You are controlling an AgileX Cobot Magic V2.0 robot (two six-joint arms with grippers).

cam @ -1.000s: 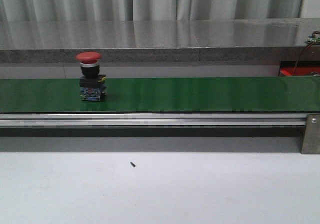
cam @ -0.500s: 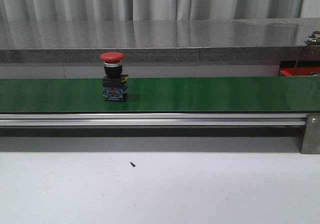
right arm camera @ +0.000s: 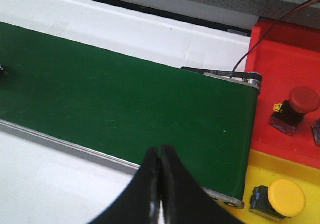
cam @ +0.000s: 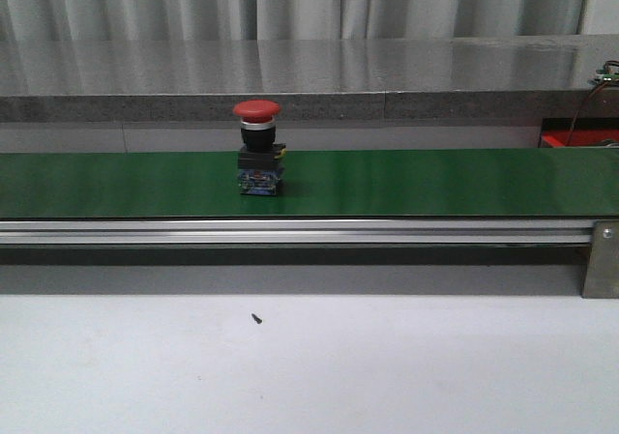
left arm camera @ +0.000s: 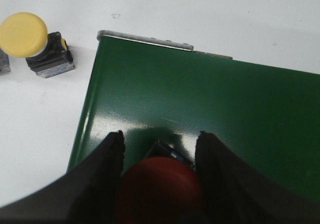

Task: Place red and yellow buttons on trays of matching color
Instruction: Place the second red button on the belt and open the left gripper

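Left wrist view first: your left gripper (left arm camera: 159, 146) has its jaws spread, and a red button (left arm camera: 160, 186) sits between the fingers (left arm camera: 111, 154) with its cap right at the frame's edge — you cannot tell from here whether the pads touch it. It stands on the green conveyor belt (left arm camera: 210, 109), near the belt's end. Off the belt, on the white table (left arm camera: 40, 114), a yellow button (left arm camera: 31, 42) stands upright. Over on the right wrist view, your right gripper (right arm camera: 160, 156) has its jaws pressed together, holding nothing, above the belt's near rail. Beyond the belt's end you see a red tray (right arm camera: 285, 44) carrying a red button (right arm camera: 295, 109) and, beside it, a yellow tray (right arm camera: 280, 166) carrying a yellow button (right arm camera: 280, 198). From the front view, the red button (cam: 259, 149) stands upright on the belt — left of its middle.
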